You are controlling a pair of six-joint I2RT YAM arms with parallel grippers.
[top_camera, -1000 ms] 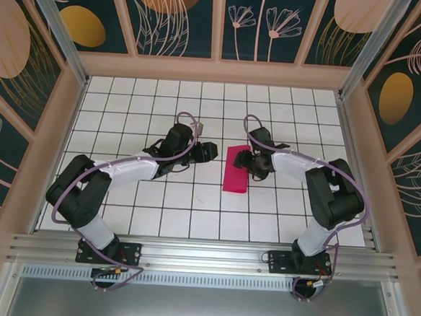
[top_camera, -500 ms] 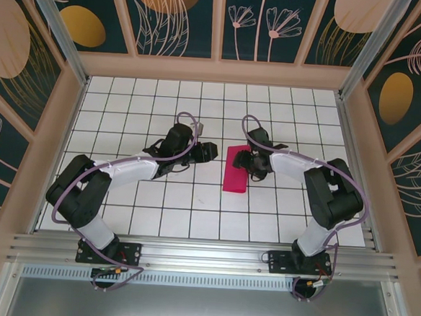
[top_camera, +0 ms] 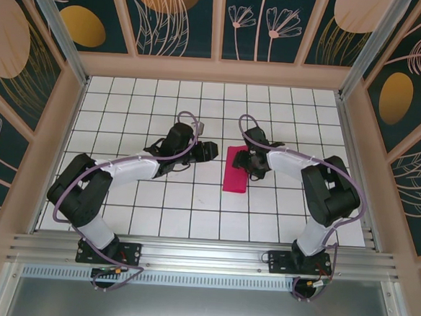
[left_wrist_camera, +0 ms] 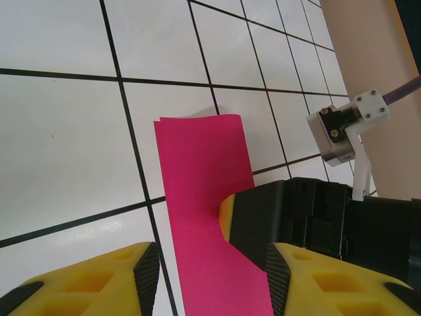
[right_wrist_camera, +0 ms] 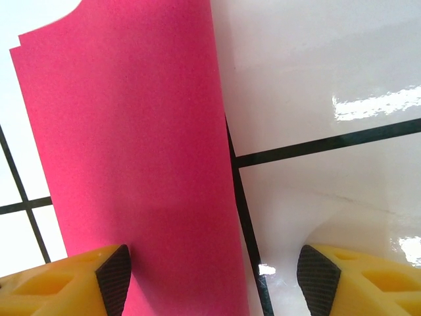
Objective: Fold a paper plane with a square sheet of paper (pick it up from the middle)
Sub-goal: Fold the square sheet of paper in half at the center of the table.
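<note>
Top external view: the square sheet of paper (top_camera: 235, 173) was seen folded into a narrow magenta-red strip. It lay flat near the middle of the white gridded bench (top_camera: 127, 109), with its long side running away from the arm bases. The right arm (top_camera: 296, 166) was stretched in from the right, and the right jaws were set over the far part of the strip at its right edge. The left arm (top_camera: 134, 168) was stretched in from the left, and the left jaws were held just beside the strip's left edge, apart from it. In the left wrist view the left jaws were shown moderately parted with nothing gripped. The strip was framed between the two yellow fingers (left_wrist_camera: 92, 284), and the black body of the right arm's tool was seen overlapping its right edge. In the right wrist view the right jaws were shown wide apart and closed on nothing. One black pad (right_wrist_camera: 115, 273) was placed over the paper near its left edge and the other over bare white tile, so that the strip's right edge lay between them. Whether that pad touched the paper could not be told. Two slightly offset layers were visible at one far corner of the strip.
</note>
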